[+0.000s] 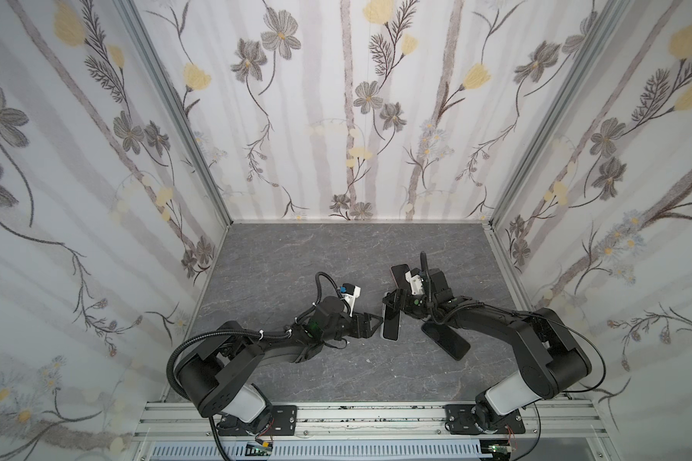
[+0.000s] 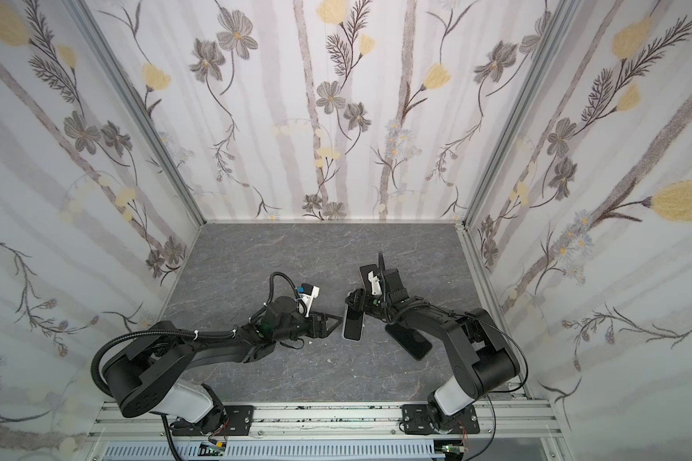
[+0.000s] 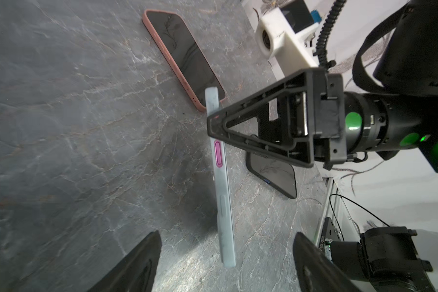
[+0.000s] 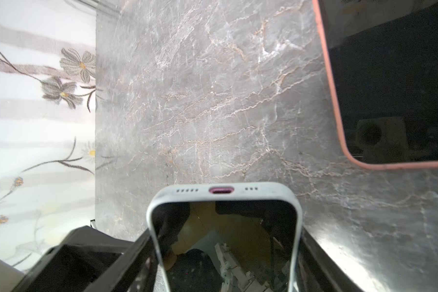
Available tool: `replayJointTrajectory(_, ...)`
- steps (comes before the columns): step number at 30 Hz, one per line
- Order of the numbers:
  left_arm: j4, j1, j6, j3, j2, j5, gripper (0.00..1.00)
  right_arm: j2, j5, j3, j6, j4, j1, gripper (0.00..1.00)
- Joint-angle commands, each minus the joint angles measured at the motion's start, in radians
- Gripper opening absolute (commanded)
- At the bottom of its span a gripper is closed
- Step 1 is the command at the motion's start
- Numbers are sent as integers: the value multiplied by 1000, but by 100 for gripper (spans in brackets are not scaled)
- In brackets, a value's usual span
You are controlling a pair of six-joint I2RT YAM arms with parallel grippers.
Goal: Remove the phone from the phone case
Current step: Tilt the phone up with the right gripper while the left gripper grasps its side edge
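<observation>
Right pincer (image 4: 225, 231) clamped on phone case (image 3: 221, 189); left pincer (image 3: 226, 233) spread wide

The phone (image 4: 225, 252) sits inside the pale grey case, which is gripped by its long edges between the right pincer's jaws and held on edge, apparently clear of the marbled table (image 1: 296, 259) (the gap is hard to judge). The case's free end lies just ahead of the left pincer, apart from both fingers; a pink-cased phone (image 3: 185, 58) lies flat beyond the right pincer and a black-cased phone (image 3: 276, 177) lies under its wrist.
</observation>
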Motion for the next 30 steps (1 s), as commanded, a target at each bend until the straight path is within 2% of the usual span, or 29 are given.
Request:
replayJointTrajectory(1,80,-28,-16,28,60,23,80,-18,-20,-24,82,129,-5,49)
replayJointTrajectory(10,104,-50,-18,56,150,-12,61,-38,-32,-71,183,207,-16,46)
replayJointTrajectory(17,116,-50,-11,66,182,-17,41,-43,-34,-99,277,250,-20,43)
replayJointTrajectory(22,119,-52,-7,67,197,-14,31,-25,-25,-97,350,238,-22,37)
replayJointTrajectory(30,122,-52,0,67,209,-21,26,-24,-25,-105,405,250,-22,36)
